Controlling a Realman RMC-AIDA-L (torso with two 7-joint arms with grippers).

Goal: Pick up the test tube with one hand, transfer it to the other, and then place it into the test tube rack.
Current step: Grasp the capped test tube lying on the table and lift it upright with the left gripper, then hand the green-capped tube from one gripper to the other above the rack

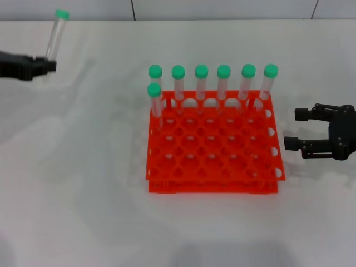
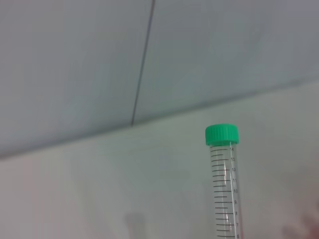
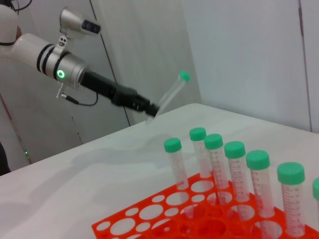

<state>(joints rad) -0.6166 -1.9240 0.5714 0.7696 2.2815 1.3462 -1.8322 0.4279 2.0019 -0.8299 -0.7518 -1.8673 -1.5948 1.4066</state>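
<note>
**Left gripper holds a tube aloft; right gripper waits open by the rack**

Nearest in the head view, the white table lies bare at 6 o'clock. Just beyond it, at centre, sits the test tube rack, bright orange-red, square, its grid of round holes facing up. At 3 o'clock, just beside the rack's right edge but apart from it, the right gripper hovers with its two black fingers spread and nothing between them.

Along the rack's far row stand six green-capped tubes, upright; a seventh tube stands one row nearer, at the left corner.

Farthest, at 10 o'clock and well apart from the rack, the left gripper is clamped on the lower end of the test tube. The tube is raised off the table and leans slightly, green cap uppermost. The right wrist view shows the same grip, with the left arm's green light lit behind it. The left wrist view shows only the tube's graduated upper part and cap against the table.
</note>
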